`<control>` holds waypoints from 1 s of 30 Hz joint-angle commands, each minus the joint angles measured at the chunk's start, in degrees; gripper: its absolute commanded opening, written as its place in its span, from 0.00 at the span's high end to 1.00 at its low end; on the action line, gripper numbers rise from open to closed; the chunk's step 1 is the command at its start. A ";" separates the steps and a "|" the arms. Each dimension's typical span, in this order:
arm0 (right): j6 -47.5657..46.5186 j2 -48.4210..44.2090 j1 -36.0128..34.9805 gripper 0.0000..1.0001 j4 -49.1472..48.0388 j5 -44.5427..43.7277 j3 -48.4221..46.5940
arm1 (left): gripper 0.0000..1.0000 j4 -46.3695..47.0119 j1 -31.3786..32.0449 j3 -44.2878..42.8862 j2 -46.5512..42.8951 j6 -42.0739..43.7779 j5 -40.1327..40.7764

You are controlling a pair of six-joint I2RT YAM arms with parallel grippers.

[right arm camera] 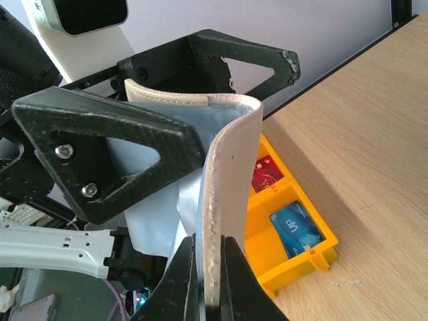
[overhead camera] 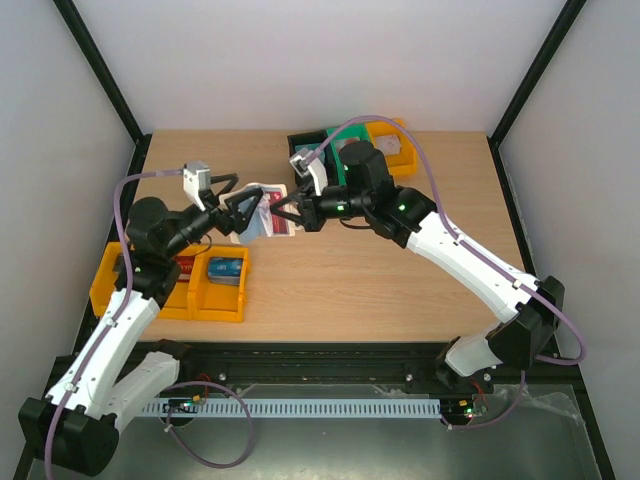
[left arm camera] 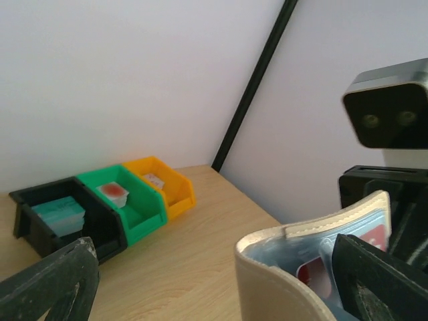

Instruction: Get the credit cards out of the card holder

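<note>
The card holder (overhead camera: 268, 214) is hanging open in the air above the table (overhead camera: 380, 285) (a red card (left arm camera: 309, 273) is showing in its blue-grey pocket). The right gripper (right arm camera: 210, 277) is pinching one cream flap. The left gripper (overhead camera: 238, 212) is standing spread wide around the other flap, not clamping it.

Left wrist view: the card holder (left arm camera: 267, 287) runs off the edge at six o'clock. The red card (left arm camera: 311, 273) only peeks from its pocket, lettering unreadable, and whatever sits behind it stays hidden. Right wrist view: a finger (right arm camera: 114, 154) of the left gripper (right arm camera: 244, 100) masks the lining at nine o'clock, and the right gripper (right arm camera: 210, 254) covers the bottom hem. From above, the pockets are too small to read.
</note>
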State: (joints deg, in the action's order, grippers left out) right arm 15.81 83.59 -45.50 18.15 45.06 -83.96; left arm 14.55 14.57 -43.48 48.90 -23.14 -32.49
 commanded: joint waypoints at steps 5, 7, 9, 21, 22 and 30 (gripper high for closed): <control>-1.20 -1.81 -1.07 0.98 -1.34 2.78 -2.83 | 0.09 -7.14 -1.10 1.51 -1.21 3.90 9.53; -1.90 -2.30 -0.96 0.98 -0.75 2.47 -3.12 | 0.09 -7.14 -1.94 2.24 -1.67 3.75 10.40; -2.45 -2.91 -0.72 0.98 0.01 1.24 -2.93 | 0.09 -7.40 -3.05 2.82 -1.90 3.18 12.03; -1.46 1.27 0.63 0.98 11.93 -15.56 -6.33 | 0.09 -7.21 -11.61 2.87 -4.59 0.58 16.51; -1.56 2.13 0.59 0.98 13.02 -16.28 -6.46 | 0.09 -6.89 -11.87 2.56 -4.73 0.55 15.58; -1.10 6.69 0.59 0.98 18.59 -21.82 -11.64 | 0.31 3.00 -11.41 1.09 -5.25 -2.65 -3.94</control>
State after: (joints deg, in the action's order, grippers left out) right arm 14.37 88.68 -45.01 32.42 27.40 -92.40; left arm 9.61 2.76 -40.29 44.49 -23.20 -23.97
